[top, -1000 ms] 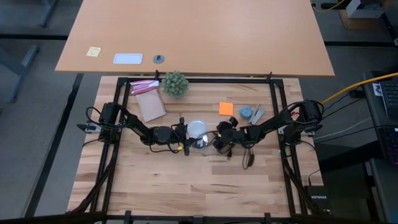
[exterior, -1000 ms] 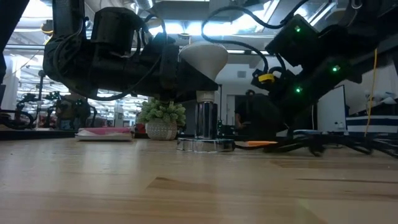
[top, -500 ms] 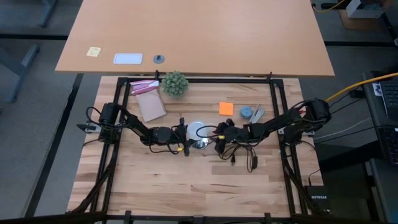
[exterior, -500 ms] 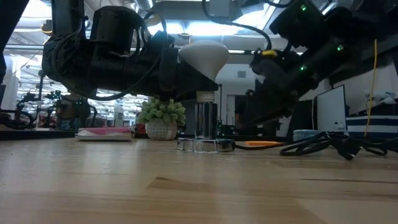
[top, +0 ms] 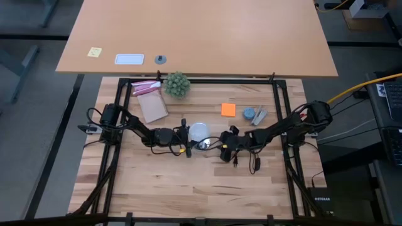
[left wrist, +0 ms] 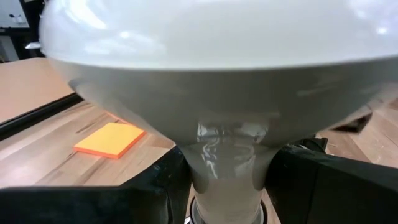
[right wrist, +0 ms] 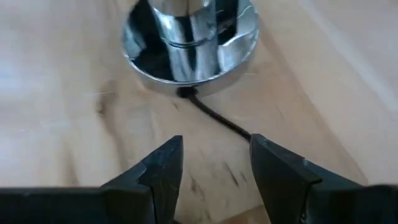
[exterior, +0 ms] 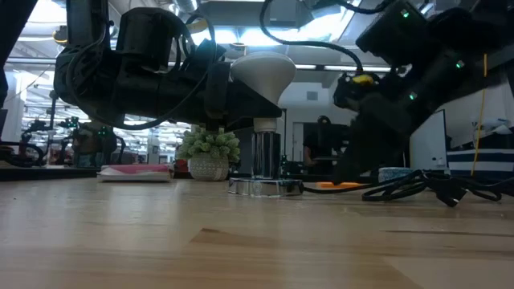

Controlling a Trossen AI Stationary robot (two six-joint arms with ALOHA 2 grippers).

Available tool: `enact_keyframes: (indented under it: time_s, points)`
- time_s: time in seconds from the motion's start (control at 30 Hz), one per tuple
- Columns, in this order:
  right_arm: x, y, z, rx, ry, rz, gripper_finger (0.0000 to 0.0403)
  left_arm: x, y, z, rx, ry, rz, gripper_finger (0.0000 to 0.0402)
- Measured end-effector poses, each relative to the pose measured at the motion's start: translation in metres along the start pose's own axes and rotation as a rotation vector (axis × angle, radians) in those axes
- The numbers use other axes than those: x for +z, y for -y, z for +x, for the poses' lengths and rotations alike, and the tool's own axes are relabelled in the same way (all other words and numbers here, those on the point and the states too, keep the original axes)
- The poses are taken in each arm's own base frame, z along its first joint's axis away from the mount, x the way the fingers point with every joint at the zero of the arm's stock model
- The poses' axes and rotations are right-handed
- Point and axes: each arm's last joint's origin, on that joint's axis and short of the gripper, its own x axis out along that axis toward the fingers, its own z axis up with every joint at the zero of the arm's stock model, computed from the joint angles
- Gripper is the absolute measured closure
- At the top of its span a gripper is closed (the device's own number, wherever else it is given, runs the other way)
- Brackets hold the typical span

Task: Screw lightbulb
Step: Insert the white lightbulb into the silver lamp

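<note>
Light butcher-block bench [top: 188,188] inside a black frame, with a larger tan desk [top: 195,31] behind it carrying a yellow sticky note [top: 95,52] and a white card [top: 129,59]. On the bench: spiky green ball plant [top: 176,84], pink packet [top: 145,87], tan pad [top: 152,108], orange sticky note [top: 228,109], blue tape roll [top: 249,113]. Beyond, in the low view, a bright workshop with ceiling lights and shelving.

Near bench centre, lightbulb [exterior: 263,74] upright, screw end down in the chrome socket [exterior: 266,186]. Left end effector [exterior: 241,100] pinching the lightbulb at its neck, dark fingers [left wrist: 155,196] on both sides. Right end effector [right wrist: 211,168] spread with nothing between its fingers, low over the wood just beside the socket, pointing at the thin black cord [right wrist: 217,121] leaving the base.

Against a second ago: right arm moved sideways, its end effector now right of the socket rather than beside the lightbulb; loose cord [top: 254,164] shifted on the bench; left arm and lightbulb unchanged
</note>
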Motion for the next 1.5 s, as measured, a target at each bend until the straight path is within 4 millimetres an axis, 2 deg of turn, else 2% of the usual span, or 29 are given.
enact_keyframes:
  time_s: [0.13,0.3,0.5,0.8,0.93,1.17,1.5]
  points:
    - [-0.008,0.002,0.009,-0.084,-0.001,-0.012,0.0215,0.0,0.0,0.0,0.0,0.0,0.0,0.0249]
    - [-0.008,0.008,0.019,-0.132,0.015,0.011,0.0215,0.0,0.0,0.0,0.001,0.0,0.0,0.0249]
    - [0.0,0.022,0.024,-0.184,0.063,0.038,0.0215,0.0,0.0,0.0,0.006,0.001,-0.004,0.0249]
    - [0.016,0.053,0.03,-0.289,0.122,0.079,0.0215,0.0,0.0,0.0,0.007,0.001,-0.002,0.0249]
    - [0.02,0.061,0.031,-0.283,0.137,0.101,0.0215,0.0,0.0,0.0,0.006,0.001,-0.002,0.0249]
    - [0.025,0.051,0.027,-0.2,0.171,0.061,0.0215,0.0,0.0,0.0,0.006,0.001,-0.002,0.0249]
    - [0.025,0.015,-0.003,-0.101,0.18,-0.015,0.0215,0.0,0.0,0.0,0.013,0.0,-0.003,0.0249]
